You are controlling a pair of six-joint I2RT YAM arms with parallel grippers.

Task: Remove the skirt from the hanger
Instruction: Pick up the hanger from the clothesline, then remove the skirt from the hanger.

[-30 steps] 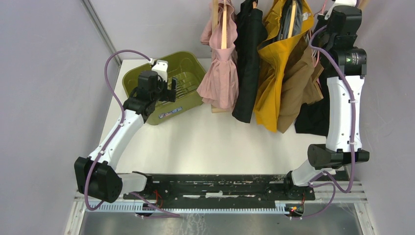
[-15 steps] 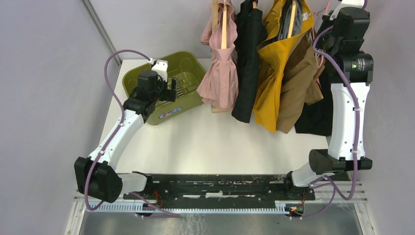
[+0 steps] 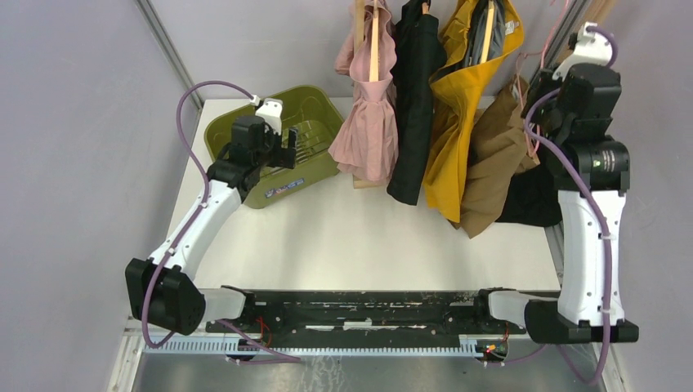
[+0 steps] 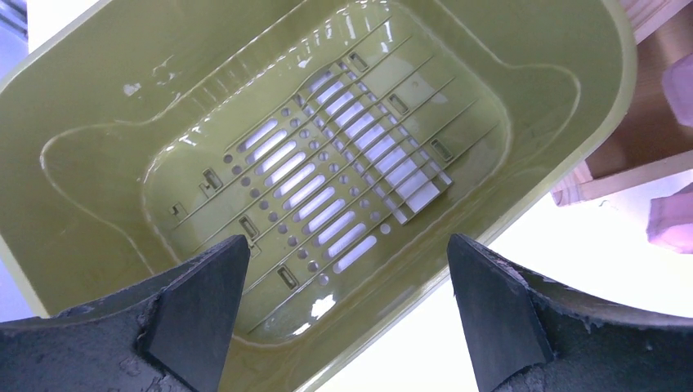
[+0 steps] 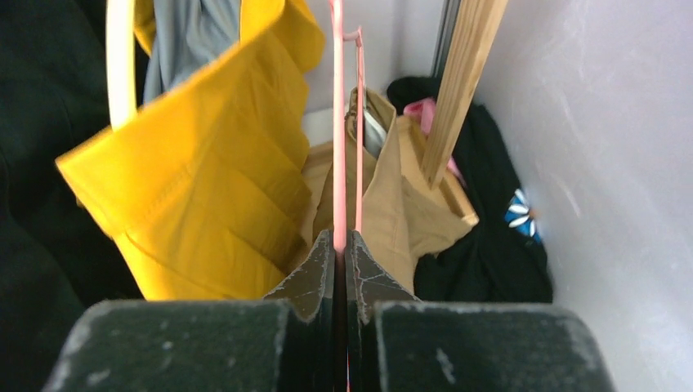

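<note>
Table: white table [image 3: 343, 237], spread between the two arms, below and to the left of the right pincer [image 5: 341, 245].
Yellow skirt: yellow pleated cloth skirt [image 5: 204, 204], hanging just left of the right pincer, its folds against the task skirt.
Black garment: long black garment [image 3: 415, 106], further left on the same row.
Task skirt: tan cloth skirt [image 5: 384, 204], hanging just beyond the right pincer's tips, on the hanger.
Pink skirt: dusty-pink ruffled skirt [image 3: 368, 122], well left of the right pincer.
Basket: olive-green slotted plastic basket [image 4: 98, 163], directly under the left pincer [image 4: 347, 243].
Dark heap: black flower-print garment [image 5: 490, 261], right of the right pincer, behind the tan skirt.
Slat: pale wooden slat [image 5: 462, 73], upright, just right of the hanger.
Hanger: thin pink wire hanger [image 5: 337, 122], running straight out from the right pincer's tips.
Right pincer: clamped tight on the hanger wire.
Left pincer: spread wide, holding nothing.
Change: the right arm has drawn nearer; the tan skirt has swung away from the yellow one.
</note>
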